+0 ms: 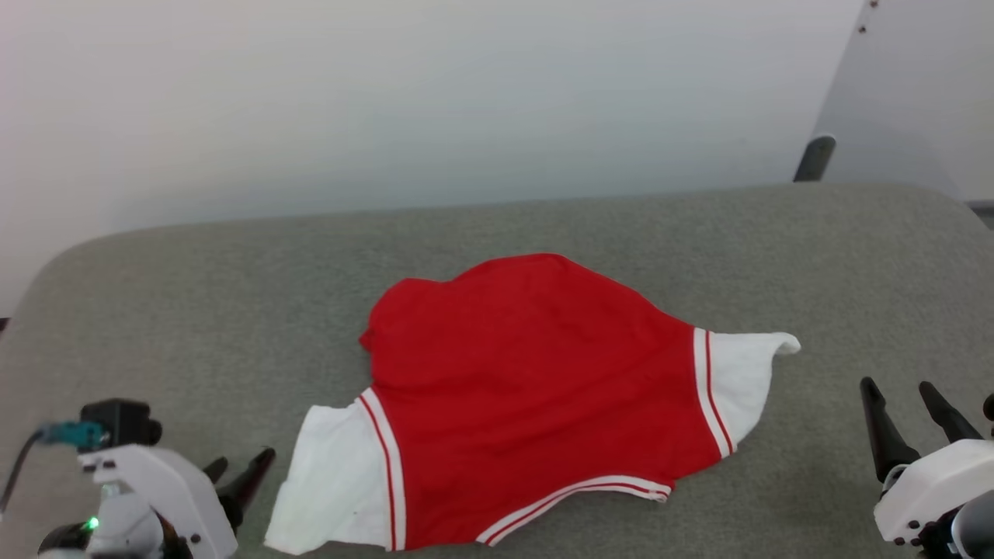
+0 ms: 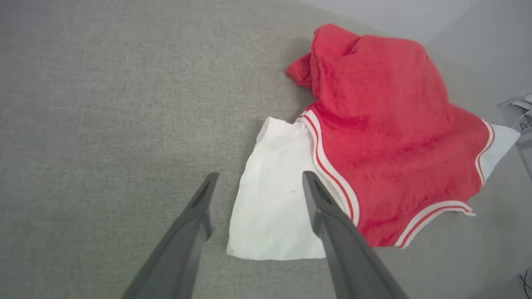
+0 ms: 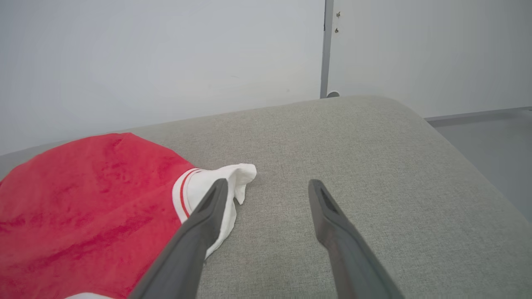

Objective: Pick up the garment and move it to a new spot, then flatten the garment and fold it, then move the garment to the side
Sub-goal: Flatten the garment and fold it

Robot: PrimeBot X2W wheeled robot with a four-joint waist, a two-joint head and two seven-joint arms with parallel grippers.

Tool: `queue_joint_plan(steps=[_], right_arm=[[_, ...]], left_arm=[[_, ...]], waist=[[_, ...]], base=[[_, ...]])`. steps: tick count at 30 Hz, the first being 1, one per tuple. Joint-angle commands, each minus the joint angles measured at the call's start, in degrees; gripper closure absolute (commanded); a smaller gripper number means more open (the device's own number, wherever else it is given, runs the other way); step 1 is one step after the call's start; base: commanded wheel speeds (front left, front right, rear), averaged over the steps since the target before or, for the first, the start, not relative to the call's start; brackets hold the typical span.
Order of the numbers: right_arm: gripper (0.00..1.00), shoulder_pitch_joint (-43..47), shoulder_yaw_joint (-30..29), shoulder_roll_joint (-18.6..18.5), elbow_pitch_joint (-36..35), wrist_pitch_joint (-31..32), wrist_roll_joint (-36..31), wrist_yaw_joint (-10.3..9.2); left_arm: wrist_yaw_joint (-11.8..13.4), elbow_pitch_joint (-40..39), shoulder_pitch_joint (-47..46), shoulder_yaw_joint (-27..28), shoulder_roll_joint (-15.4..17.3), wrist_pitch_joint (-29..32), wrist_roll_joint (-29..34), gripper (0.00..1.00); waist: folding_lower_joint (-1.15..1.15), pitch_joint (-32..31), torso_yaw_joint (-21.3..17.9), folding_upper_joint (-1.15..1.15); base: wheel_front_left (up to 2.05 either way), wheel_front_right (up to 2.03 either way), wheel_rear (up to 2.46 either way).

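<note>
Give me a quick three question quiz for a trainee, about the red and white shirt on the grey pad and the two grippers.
1. True or false: the left gripper is shut on the garment.
2. What does the garment lie on? A, a grey padded surface; B, a wooden floor; C, a metal tray.
3. Fill in: the white sleeve that curls to a point lies on the robot's ____ side.

Key:
1. False. The left gripper and the right gripper both stand open and hold nothing.
2. A.
3. Right.
</note>
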Motion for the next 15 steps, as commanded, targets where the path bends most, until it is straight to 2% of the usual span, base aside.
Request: queue_joint_plan(steps=[1,8,15], right_arm=[[0.00,0.77,-0.07,0.38,-0.60,0.08,-0.36,-0.04],[0.00,0.53,-0.63,1.14,-1.52,0.38,-0.43,-0.04],[0.00,-0.17,-0.73,1.39,-1.88,0.69,-0.55,-0.04]], left_arm=[[0.96,0.43,-1.25,-0.26,0.48,2.44,-0.90,0.00],[4.27,3.34,-4.13,-2.36,2.25,13.55,-2.54,0.00],[6.54,5.95,-6.04,-5.38,3.65,20.65,-1.39,0.00]], waist=[[0.00,1.11,-1.26,0.00],[0.00,3.15,-2.96,0.00],[0.00,4.65,-3.58,0.00]], base=[[0.00,0.00,0.00],[0.00,0.00,0.00],[0.00,0.00,0.00]])
